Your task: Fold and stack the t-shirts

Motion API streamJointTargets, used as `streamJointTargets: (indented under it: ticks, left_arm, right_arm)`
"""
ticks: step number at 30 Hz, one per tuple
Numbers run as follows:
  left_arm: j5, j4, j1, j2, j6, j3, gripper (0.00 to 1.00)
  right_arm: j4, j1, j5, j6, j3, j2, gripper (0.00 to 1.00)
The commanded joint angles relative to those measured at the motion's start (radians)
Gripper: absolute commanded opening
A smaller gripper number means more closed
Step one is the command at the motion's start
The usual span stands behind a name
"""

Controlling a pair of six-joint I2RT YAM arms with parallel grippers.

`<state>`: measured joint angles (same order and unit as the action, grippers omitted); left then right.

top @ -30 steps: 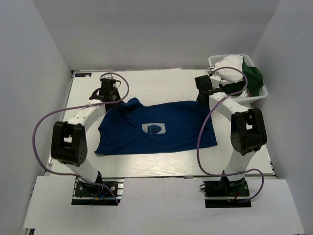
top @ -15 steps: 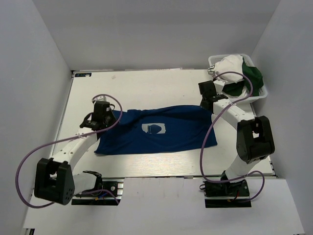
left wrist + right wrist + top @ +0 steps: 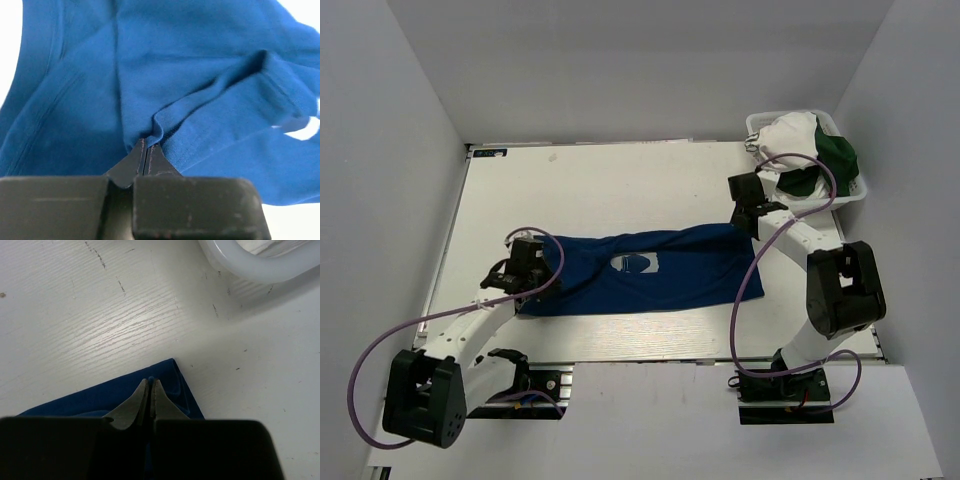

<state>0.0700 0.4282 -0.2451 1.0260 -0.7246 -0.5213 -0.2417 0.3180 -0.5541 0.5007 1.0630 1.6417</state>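
The left gripper (image 3: 145, 146) is clamped shut on a bunched fold at the left end of the royal blue t-shirt (image 3: 670, 275). The shirt lies as a long band across the table (image 3: 600, 190), print (image 3: 633, 263) up. The right gripper (image 3: 150, 381) pinches its far right corner. Near that gripper, the white mesh basket (image 3: 850, 197) holds a white t-shirt (image 3: 790, 130) and a dark green t-shirt (image 3: 838, 155).

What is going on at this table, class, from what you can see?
Two robot arms are folding a blue t-shirt lying across the table. The left gripper is shut on its left end; the right gripper pinches its far right corner. A white t-shirt and a dark green t-shirt sit in the basket at the far right.
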Motion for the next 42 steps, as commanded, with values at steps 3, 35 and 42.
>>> streamJointTargets:
  ticks: [3, 35, 42]
  left_arm:
    - [0.034, 0.118, -0.011, 0.005, -0.079, 0.029, 0.12]
    - [-0.212, -0.179, -0.081, 0.426, 0.070, -0.335, 1.00]
    - [-0.217, -0.131, -0.187, 0.461, 0.060, -0.330, 1.00]
  right_arm:
    - [0.031, -0.005, -0.036, 0.013, -0.050, -0.046, 0.00]
    - [0.127, 0.107, 0.362, -0.091, -0.216, -0.200, 0.90]
    - [0.087, 0.105, 0.270, -0.070, -0.233, -0.240, 0.90]
